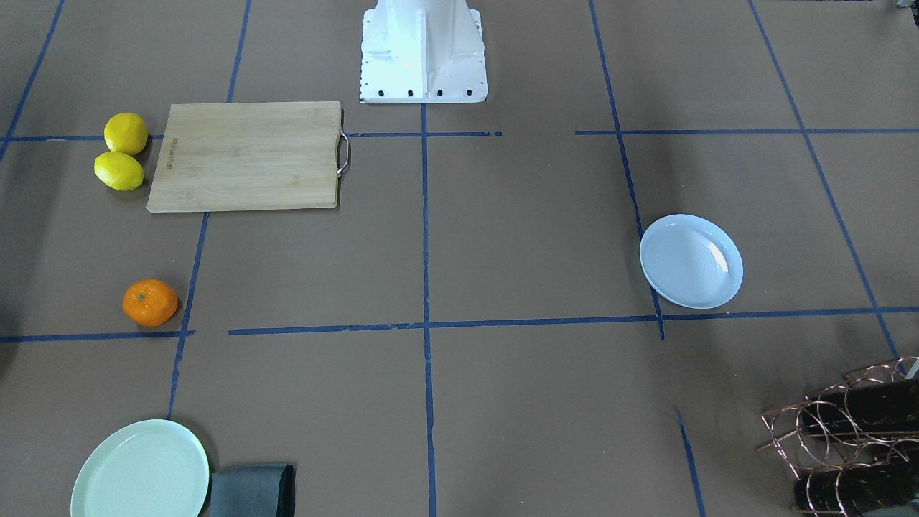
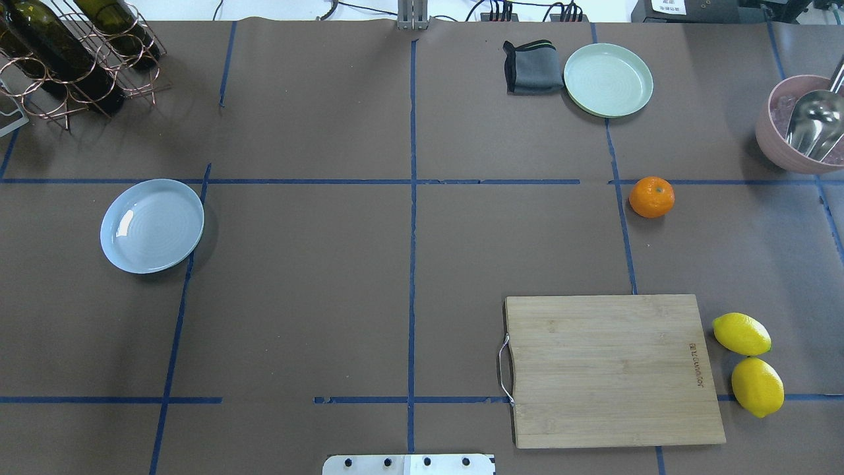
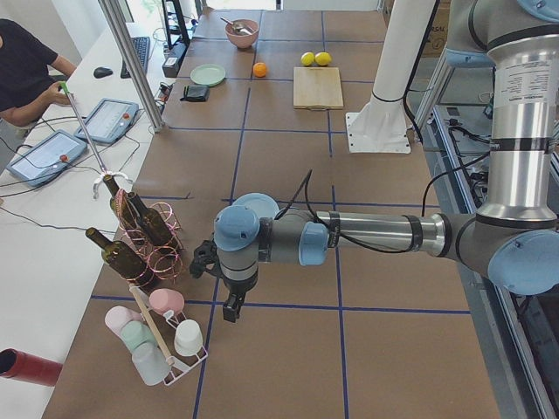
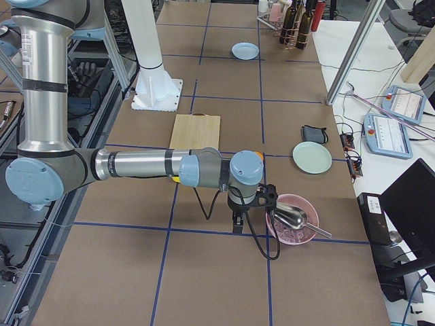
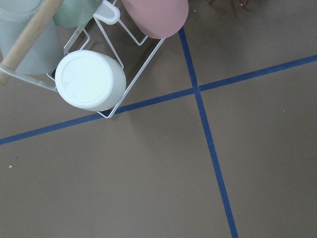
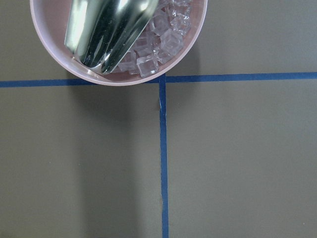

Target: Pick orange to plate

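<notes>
The orange (image 2: 651, 197) is bright orange, the plate (image 2: 152, 225) pale blue with faint rings, the lemons (image 2: 742, 334) yellow.

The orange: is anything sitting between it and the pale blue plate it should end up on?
Nothing visible does. Between the orange and the plate there is only the table with its blue tape. The cutting board sits off that line, nearer the robot.

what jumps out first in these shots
The bright orange sits alone on the robot's right side of the brown table, beyond the cutting board, which has two lemons beside it. The pale blue plate lies empty far across on the left, near a wine rack.
</notes>
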Motion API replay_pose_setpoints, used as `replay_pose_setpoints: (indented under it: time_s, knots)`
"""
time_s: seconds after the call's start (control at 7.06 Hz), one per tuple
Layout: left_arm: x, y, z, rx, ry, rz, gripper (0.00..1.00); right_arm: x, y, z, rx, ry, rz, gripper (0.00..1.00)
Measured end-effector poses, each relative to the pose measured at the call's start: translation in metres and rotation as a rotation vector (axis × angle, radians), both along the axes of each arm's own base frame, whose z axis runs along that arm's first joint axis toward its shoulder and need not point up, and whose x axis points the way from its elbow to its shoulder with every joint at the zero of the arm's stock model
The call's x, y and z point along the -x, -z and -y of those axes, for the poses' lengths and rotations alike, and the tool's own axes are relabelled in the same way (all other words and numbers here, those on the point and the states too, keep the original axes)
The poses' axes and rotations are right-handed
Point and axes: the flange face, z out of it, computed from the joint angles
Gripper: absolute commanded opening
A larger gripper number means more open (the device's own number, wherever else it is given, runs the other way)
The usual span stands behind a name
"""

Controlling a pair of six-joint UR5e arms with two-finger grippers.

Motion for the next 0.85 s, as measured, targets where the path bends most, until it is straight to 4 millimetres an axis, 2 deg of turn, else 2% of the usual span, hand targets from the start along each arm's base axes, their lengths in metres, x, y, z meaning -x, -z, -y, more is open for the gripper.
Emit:
replay_pose_setpoints:
  time_s: [0.28, 0.57, 0.85]
  knots:
    - [0.0, 0.015, 0.015, -0.042, -0.007, 0.002, 1.0, 0.0, 0.003, 0.003, -0.009, 0.0, 0.0, 1.0]
    - [0.001, 0.042, 0.031, -0.108, -0.01, 0.002, 1.0, 0.001, 0.015, 0.006, -0.035, -0.003, 0.028, 1.0]
    - [-0.005, 0.09, 0.058, -0.239, -0.021, -0.013, 1.0, 0.003, 0.058, 0.013, -0.116, -0.009, 0.053, 1.0]
